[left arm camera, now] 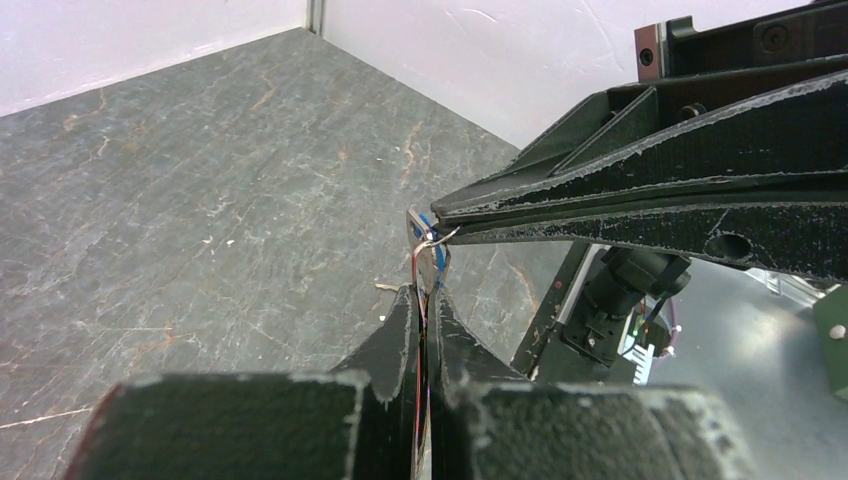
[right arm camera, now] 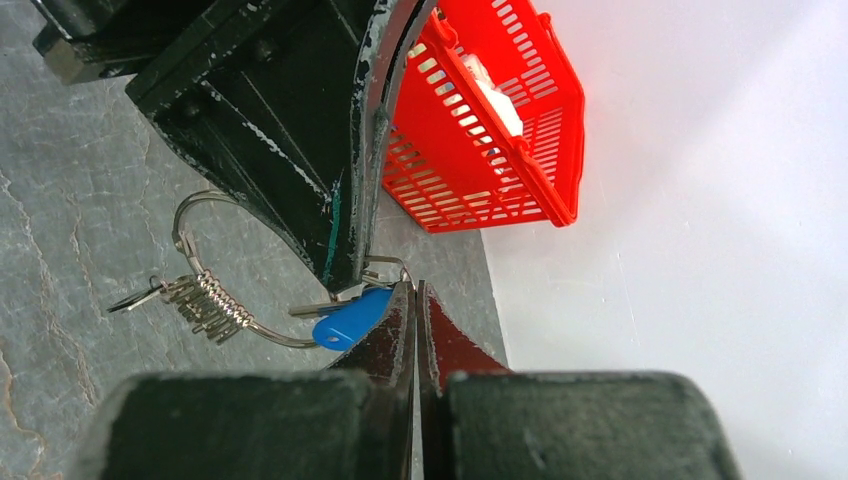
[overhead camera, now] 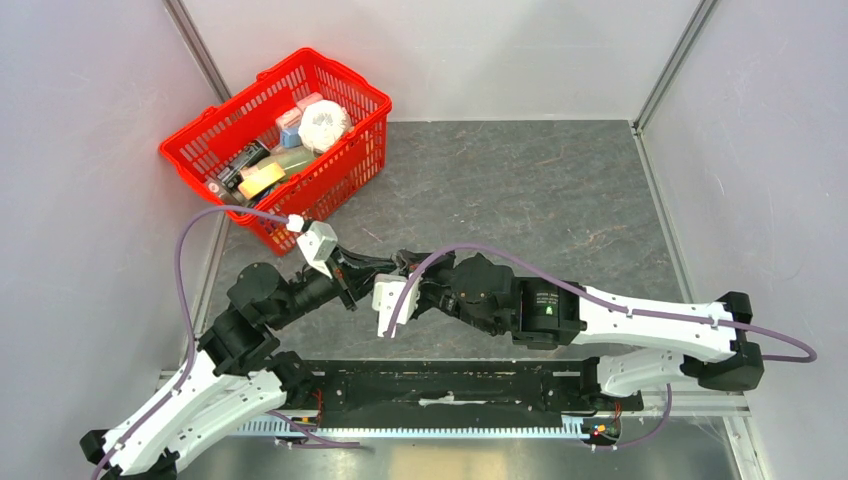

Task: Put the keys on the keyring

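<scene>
From above: left gripper (overhead camera: 375, 266) and right gripper (overhead camera: 405, 268) meeting tip to tip over the grey table (overhead camera: 560, 190), near a red basket (overhead camera: 345, 175). From the left wrist: fingers (left arm camera: 400, 330) pressed shut, blue-headed key (left arm camera: 432, 250) upright at their tips, the other gripper's closed point touching it. From the right wrist: fingers (right arm camera: 392, 330) likewise shut, the key's blue head just beside them, thin keyring (right arm camera: 190, 250) looping leftward, strung with small silver keys (right arm camera: 208, 302); who grips what, unclear.

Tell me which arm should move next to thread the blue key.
Left. The left arm has its jaws shut on the blue key, right at the keyring wire. The right arm, with shut jaws, looks pinched on that wire, so it should only steady it.
</scene>
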Robot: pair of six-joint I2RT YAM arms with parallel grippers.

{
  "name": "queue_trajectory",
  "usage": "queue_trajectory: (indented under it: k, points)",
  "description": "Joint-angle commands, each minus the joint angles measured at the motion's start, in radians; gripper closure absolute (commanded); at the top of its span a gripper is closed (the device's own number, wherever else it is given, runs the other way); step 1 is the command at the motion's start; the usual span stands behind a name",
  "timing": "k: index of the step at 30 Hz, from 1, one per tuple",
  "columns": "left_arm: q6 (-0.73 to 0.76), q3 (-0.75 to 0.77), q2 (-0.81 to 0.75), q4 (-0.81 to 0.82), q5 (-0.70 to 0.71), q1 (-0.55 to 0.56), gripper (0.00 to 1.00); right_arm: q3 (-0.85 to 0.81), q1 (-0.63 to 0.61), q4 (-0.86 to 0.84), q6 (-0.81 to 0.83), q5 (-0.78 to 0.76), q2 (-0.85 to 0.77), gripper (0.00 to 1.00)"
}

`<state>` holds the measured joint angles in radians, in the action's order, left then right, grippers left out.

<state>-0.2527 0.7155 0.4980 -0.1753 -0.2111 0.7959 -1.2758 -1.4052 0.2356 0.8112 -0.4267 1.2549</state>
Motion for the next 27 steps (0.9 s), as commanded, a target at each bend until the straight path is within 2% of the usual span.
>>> queue_trajectory:
  k: [1,5,14,18,21,22,27]
  points:
    - [0.001,0.033,0.012,0.024,-0.098,0.002,0.98,0.002,0.003,-0.048,0.008,-0.049,-0.047,1.0]
    - [-0.001,0.031,0.024,0.033,-0.125,0.002,0.91,-0.003,0.003,-0.047,0.017,-0.059,-0.057,1.0]
    - [-0.006,0.029,0.036,0.042,-0.157,0.002,0.68,-0.023,0.004,-0.045,0.043,-0.083,-0.068,1.0]
    - [-0.008,0.027,0.038,0.049,-0.154,0.002,0.62,-0.032,0.003,-0.039,0.052,-0.086,-0.067,1.0]
    - [-0.01,0.022,0.034,0.05,-0.127,0.002,0.33,-0.034,0.003,-0.038,0.06,-0.095,-0.063,1.0]
    - [-0.01,0.019,0.027,0.051,-0.104,0.002,0.3,-0.035,0.003,-0.038,0.062,-0.102,-0.061,1.0]
    - [-0.017,-0.004,-0.018,0.06,0.007,0.002,0.27,-0.031,0.005,-0.033,0.056,-0.132,-0.052,1.0]
